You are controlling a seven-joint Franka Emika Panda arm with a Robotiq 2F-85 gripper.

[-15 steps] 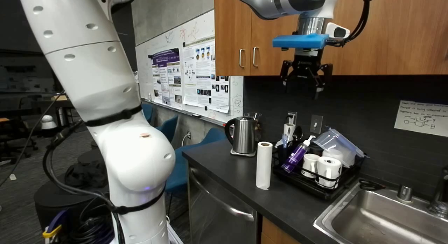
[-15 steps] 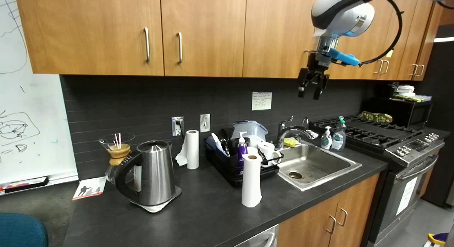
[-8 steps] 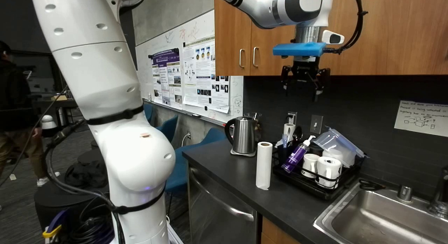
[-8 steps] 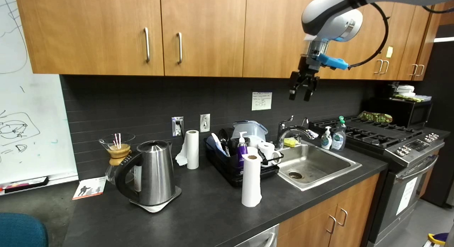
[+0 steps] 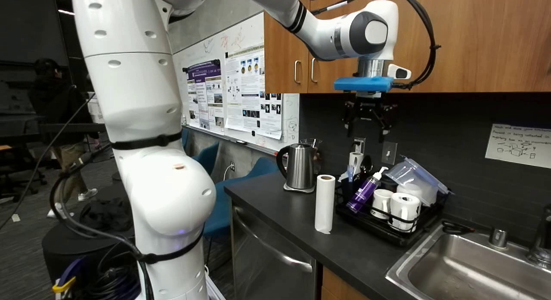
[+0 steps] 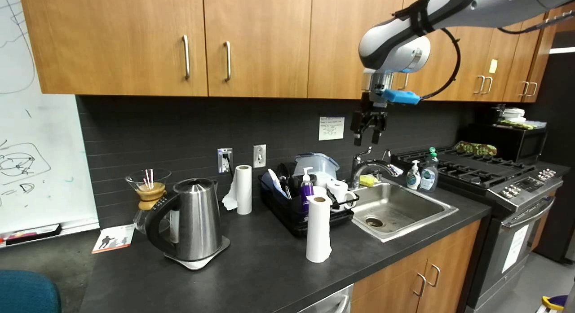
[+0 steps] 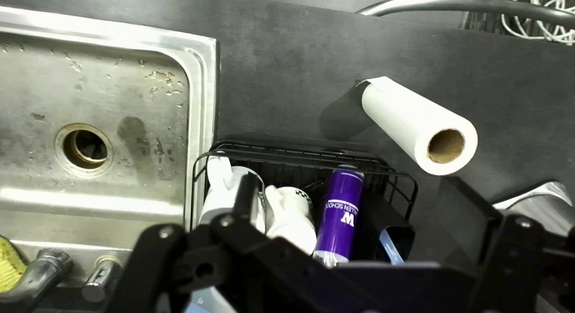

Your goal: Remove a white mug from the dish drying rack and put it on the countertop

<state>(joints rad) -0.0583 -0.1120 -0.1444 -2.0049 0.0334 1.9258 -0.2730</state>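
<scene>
Two white mugs stand side by side in the black dish drying rack (image 5: 385, 232); they look upside down. One mug (image 5: 404, 210) is nearer the sink, with its handle outward. The other mug (image 5: 380, 202) is beside a purple bottle. Both show in the wrist view, the sink-side mug (image 7: 218, 200) partly behind a finger and the other mug (image 7: 291, 221) with a checkered band. In an exterior view the mugs (image 6: 339, 191) are partly hidden. My gripper (image 5: 366, 133) is open and empty, high above the rack, also in an exterior view (image 6: 366, 140). The dark countertop (image 6: 251, 268) surrounds the rack.
A paper-towel roll (image 5: 325, 204) stands in front of the rack. The purple bottle (image 7: 339, 212) and a clear plastic container (image 5: 413, 177) crowd the rack. A steel sink (image 5: 473, 265) adjoins it. A kettle (image 6: 200, 223) stands farther along. Wooden cabinets (image 6: 256, 43) hang above the counter.
My arm and open gripper have moved down, and left in one exterior view, toward the rack. A person has walked into the background. The mugs and rack have not moved.
</scene>
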